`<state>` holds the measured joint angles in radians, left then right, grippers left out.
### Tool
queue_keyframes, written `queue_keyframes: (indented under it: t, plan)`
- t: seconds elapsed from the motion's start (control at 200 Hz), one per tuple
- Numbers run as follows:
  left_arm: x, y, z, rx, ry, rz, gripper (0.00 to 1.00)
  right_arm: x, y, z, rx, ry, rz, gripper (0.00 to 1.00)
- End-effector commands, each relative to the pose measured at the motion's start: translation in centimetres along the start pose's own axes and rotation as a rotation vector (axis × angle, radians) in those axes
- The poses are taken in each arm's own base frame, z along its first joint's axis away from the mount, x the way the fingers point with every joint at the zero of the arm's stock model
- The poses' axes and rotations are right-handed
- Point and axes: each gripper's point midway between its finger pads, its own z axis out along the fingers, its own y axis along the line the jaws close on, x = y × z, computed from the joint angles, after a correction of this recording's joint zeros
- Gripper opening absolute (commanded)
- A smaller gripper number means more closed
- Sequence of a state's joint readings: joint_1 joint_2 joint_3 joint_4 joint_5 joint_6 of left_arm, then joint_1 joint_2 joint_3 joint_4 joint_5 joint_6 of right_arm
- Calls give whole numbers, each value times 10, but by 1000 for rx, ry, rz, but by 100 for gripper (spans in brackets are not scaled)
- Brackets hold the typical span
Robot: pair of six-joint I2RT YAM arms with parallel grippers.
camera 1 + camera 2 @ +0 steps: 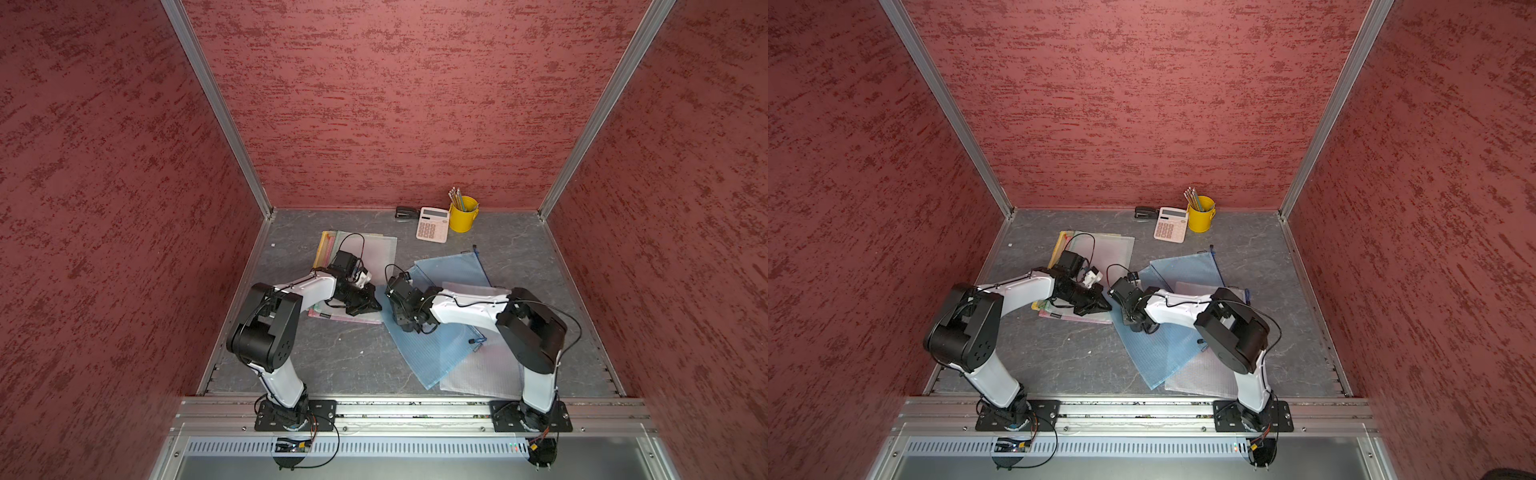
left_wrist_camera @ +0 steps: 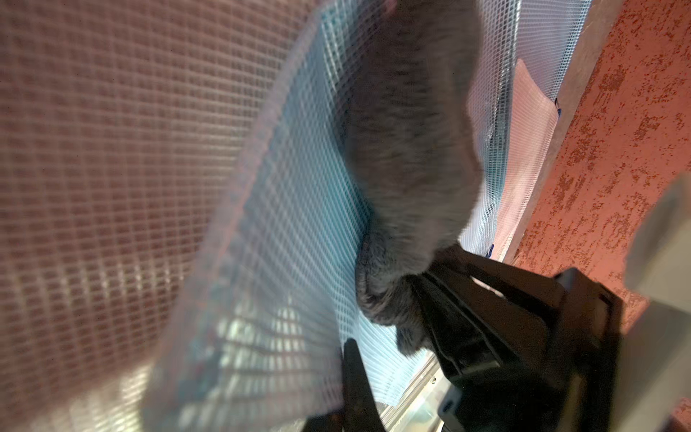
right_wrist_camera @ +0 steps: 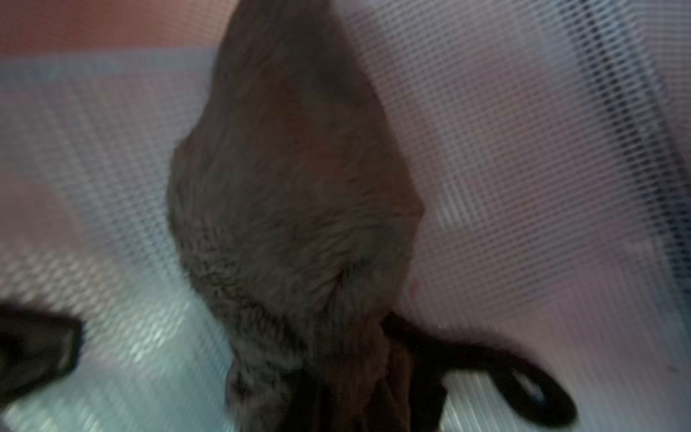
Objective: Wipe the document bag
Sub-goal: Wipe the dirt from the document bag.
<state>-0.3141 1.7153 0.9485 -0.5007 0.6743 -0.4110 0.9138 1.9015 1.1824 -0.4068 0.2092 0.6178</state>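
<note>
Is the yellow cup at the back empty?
No, a bunch of pencils sticks up out of the yellow cup in both top views.

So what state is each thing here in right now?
Left end effector: shut, seemingly pinching a corner of the blue document bag.
Right end effector: shut on the grey cloth.
Grey cloth: bunched, resting on that bag.
Stapler: closed.
Calculator: face up.
Yellow cup: upright, holding pencils.
</note>
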Motion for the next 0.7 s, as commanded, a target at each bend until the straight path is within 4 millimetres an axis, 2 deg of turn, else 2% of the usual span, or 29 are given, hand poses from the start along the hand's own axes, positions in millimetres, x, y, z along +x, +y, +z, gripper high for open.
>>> queue_keyframes:
  t: [0.0, 0.095, 0.21, 0.265, 0.386, 0.446, 0.496, 0.601, 0.651, 0.691]
  plan:
    - [1, 5, -2, -24, 10, 6, 0, 42, -29, 21, 50, 91, 58, 0]
    - [-3, 13, -7, -33, -5, -48, 0, 89, -49, 12, 104, 170, 80, 0]
    - [-10, 19, -12, -39, -33, -70, 0, 169, -75, -7, 140, 309, 187, 0]
    - [-13, 22, -13, -45, -28, -70, 0, 199, -83, -24, 120, 342, 268, 0]
    - [-16, 26, -18, -55, -10, -49, 0, 236, -83, -68, 128, 391, 306, 0]
    - [-15, 26, -17, -57, 9, -31, 0, 224, -73, -90, 97, 370, 285, 0]
    - [-13, 26, -15, -61, 22, -20, 0, 194, -72, -105, 123, 292, 246, 0]
    - [-11, 26, -11, -74, 37, 7, 0, 91, -66, -125, 118, 79, 213, 0]
    - [-9, 26, -10, -87, 39, 17, 0, 38, -59, -129, 80, -29, 209, 0]
    - [-8, 25, -8, -101, 43, 35, 0, 4, -51, -126, 47, -91, 203, 0]
